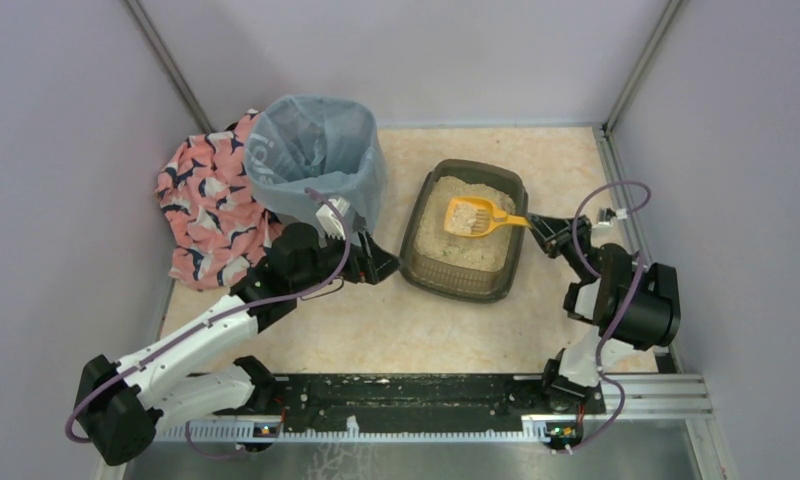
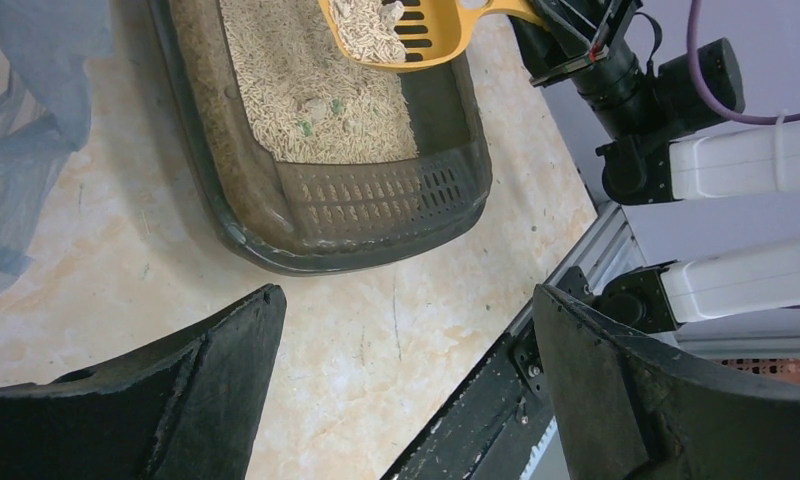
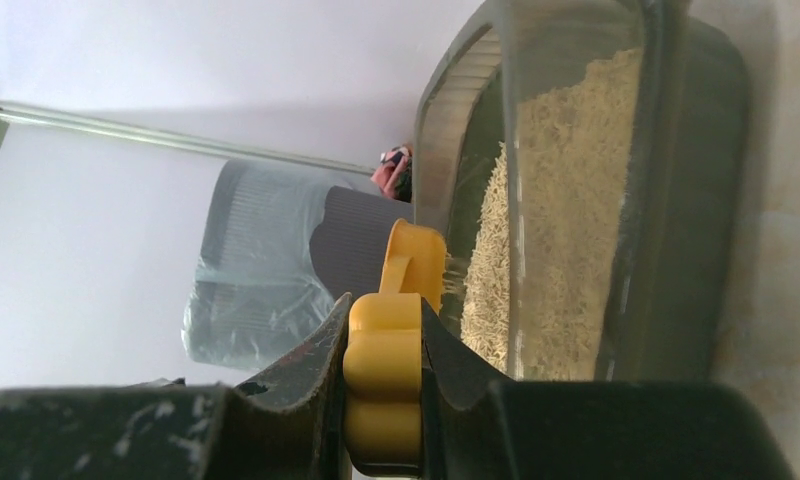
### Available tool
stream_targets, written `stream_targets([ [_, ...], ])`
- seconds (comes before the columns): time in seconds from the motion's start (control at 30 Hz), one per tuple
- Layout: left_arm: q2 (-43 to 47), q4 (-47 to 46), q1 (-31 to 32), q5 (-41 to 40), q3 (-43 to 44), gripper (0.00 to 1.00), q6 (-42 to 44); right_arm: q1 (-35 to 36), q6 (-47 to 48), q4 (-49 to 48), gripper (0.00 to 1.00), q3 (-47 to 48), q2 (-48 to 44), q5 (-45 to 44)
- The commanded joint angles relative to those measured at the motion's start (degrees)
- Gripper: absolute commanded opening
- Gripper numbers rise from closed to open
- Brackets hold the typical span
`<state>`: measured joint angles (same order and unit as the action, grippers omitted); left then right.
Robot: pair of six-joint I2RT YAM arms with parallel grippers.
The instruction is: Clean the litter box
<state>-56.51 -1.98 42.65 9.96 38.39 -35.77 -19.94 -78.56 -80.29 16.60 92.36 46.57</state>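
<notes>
Right fingers (image 3: pixel 301 365) around scoop handle (image 3: pixel 381 385)

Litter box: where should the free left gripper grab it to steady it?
The litter box by its left wall: thin raised rim, nearest the open left gripper. I'd come from the left, jaws straddling it; the scoop occupies the right side.

Overhead from behind, facing down; wrist views low, close (all sharing the litter box (image 1: pixel 456 285), just right of centre overhead).
</notes>
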Motion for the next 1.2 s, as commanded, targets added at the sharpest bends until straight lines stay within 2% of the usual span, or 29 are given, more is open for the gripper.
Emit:
stream_targets([
  [0.0,-0.07,-1.7,0.24,2.09,1.9,0.99,-1.89,-2.02,-5.0,-14.89,0.0,-1.96,3.56,-0.92],
  [0.07,0.07,-0.87,0.24,1.76,2.97,0.99,-1.66,-0.58,-6.54,-18.22,0.0,-1.94,6.06,-0.73],
  [0.23,-2.71,-0.24,0.26,0.3,7.14,0.99,1.57,-0.77,-4.55,-18.29,0.0,-1.9,7.41,-1.36],
  [0.4,-12.02,-1.5,0.25,3.55,13.92,0.99,4.78,2.63,-3.1,-18.29,0.0,-1.29,6.18,-1.9],
  [0.5,-16.03,-1.68,0.24,6.58,17.77,0.99,5.4,-0.82,-2.99,-18.3,0.0,-2.98,5.47,-1.56],
  [0.57,-17.09,-3.79,0.24,7.2,18.22,0.99,5.09,-4.1,-3.09,-18.25,0.0,-3.25,5.22,-0.84],
  [0.9,-17.82,-7.69,0.24,7.91,17.24,0.99,4.72,1.53,-1.66,-18.38,0.0,-1.9,6.94,0.29],
  [1.07,-17.27,-6.77,0.26,7.7,17.5,0.99,5.02,-2.04,-1.87,-18.24,0.0,-3.4,7.14,-0.28],
  [1.17,-16.67,-6.24,0.21,7.3,16.99,0.99,5.49,0.85,-1.32,-18.33,0.0,-2.73,6.98,0.18],
])
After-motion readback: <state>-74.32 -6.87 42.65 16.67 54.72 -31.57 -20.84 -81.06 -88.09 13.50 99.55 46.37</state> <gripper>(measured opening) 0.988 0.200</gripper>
